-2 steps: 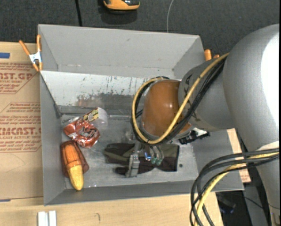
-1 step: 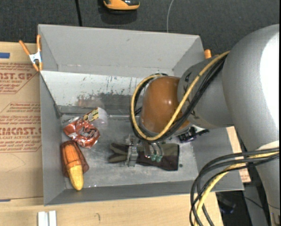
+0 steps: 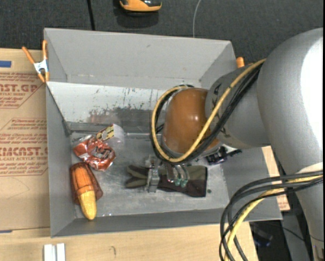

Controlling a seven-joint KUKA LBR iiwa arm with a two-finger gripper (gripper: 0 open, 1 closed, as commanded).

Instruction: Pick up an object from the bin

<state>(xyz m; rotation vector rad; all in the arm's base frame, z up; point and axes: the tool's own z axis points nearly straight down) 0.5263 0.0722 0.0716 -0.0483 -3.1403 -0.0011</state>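
Note:
My gripper [image 3: 161,176] is low over the bin floor, right of the middle and near the front wall, just below the arm's orange dome. It hangs over a dark flat thing [image 3: 194,181] that stretches to the right. Two dark, leaf-shaped pieces [image 3: 135,174] stick out to its left. I cannot see whether it grips anything. A red crinkled packet [image 3: 94,152] with a yellow-white tag lies further left.
An orange and yellow cone-shaped toy [image 3: 85,190] lies in the front left corner, close to the left wall. The arm and its cables hide the bin's right side. The back half of the floor is bare metal.

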